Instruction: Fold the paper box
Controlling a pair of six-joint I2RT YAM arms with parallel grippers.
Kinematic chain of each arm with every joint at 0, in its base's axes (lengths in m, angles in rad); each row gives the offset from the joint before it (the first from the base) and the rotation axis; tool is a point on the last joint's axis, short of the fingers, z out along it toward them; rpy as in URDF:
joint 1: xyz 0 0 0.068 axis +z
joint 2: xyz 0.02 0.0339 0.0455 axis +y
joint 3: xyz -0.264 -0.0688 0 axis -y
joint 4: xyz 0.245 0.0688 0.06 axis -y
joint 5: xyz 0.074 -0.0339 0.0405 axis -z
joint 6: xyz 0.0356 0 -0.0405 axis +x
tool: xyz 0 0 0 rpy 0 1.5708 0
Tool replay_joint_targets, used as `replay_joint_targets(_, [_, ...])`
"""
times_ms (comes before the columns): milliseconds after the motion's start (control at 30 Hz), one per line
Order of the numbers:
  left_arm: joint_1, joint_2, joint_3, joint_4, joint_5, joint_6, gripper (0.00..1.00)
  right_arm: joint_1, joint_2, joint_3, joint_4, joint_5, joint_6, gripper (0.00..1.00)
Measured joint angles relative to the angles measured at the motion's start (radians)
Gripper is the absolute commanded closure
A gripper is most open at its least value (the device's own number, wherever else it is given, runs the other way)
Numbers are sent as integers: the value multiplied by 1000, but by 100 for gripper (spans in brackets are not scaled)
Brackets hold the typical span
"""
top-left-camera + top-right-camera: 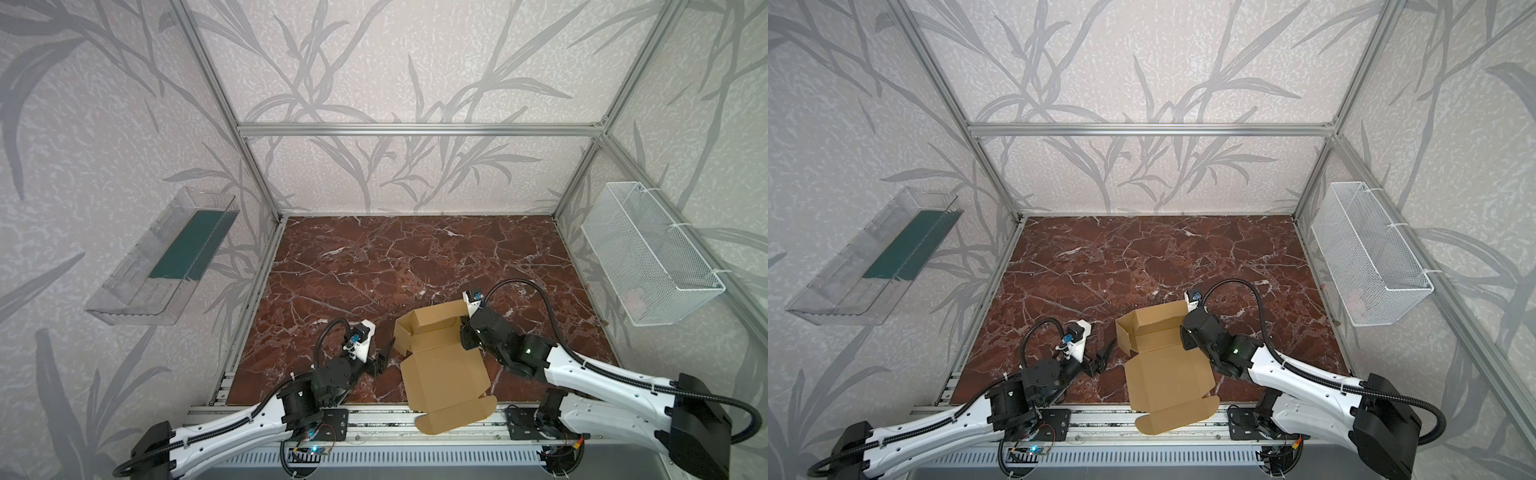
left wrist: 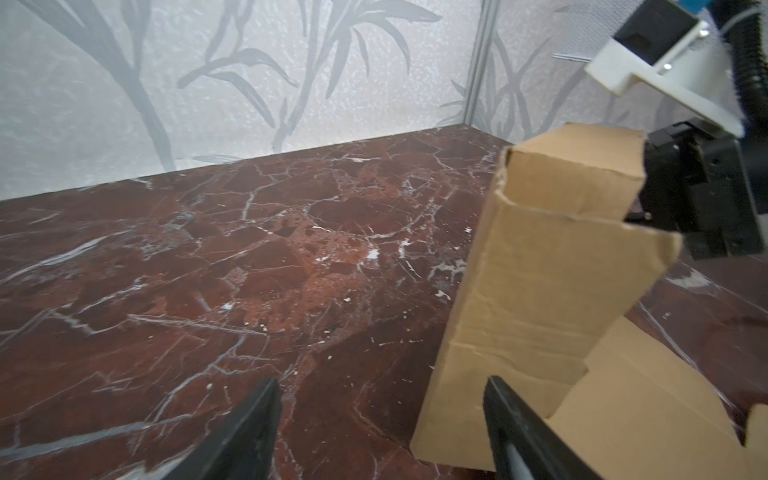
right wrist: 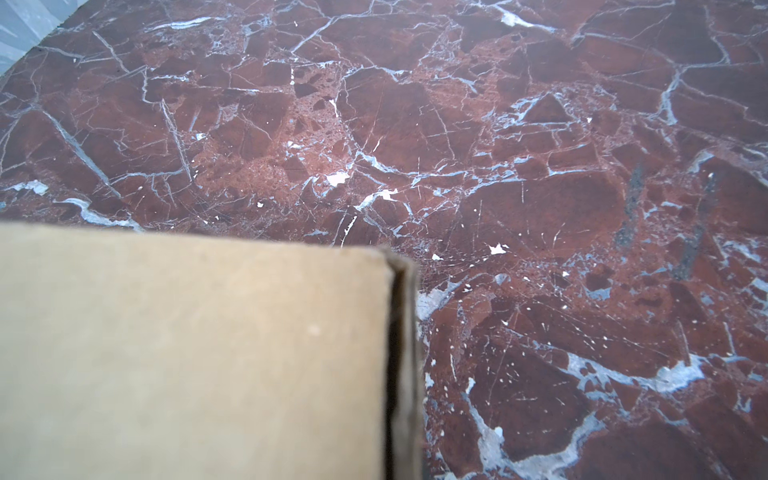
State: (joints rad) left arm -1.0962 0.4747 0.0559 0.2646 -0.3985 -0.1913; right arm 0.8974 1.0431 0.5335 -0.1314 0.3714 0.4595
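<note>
The tan paper box (image 1: 442, 370) (image 1: 1165, 374) lies part-folded near the table's front edge. Its back and left walls stand up, and its front flap overhangs the metal rail. My right gripper (image 1: 467, 337) (image 1: 1187, 338) is at the box's right side, shut on the raised right wall. In the right wrist view only the blurred cardboard (image 3: 187, 353) and its doubled edge show; the fingers are hidden. My left gripper (image 1: 387, 354) (image 1: 1106, 353) (image 2: 381, 382) stands open just left of the box's left wall (image 2: 540, 291), holding nothing.
The box rests on a red-brown marble tabletop (image 1: 395, 257). A clear plastic bin (image 1: 166, 262) hangs on the left wall and a white wire basket (image 1: 648, 257) on the right wall. An aluminium rail (image 1: 374, 419) runs along the front edge.
</note>
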Motion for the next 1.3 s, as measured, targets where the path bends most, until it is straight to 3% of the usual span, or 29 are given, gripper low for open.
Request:
replay_joint_targets(133, [0, 109, 0, 40, 64, 0, 23, 0, 3, 0, 0, -8, -1, 100])
replay_joint_targets(333, [4, 233, 1, 105, 72, 0, 27, 0, 3, -5, 6, -14, -2, 100])
replay_joint_targets(833, [26, 332, 34, 186, 78, 18, 42, 0, 3, -13, 18, -27, -5, 100])
replay_joint_targets(1300, [31, 475, 108, 233, 160, 14, 38, 0, 3, -13, 22, -40, -4, 100])
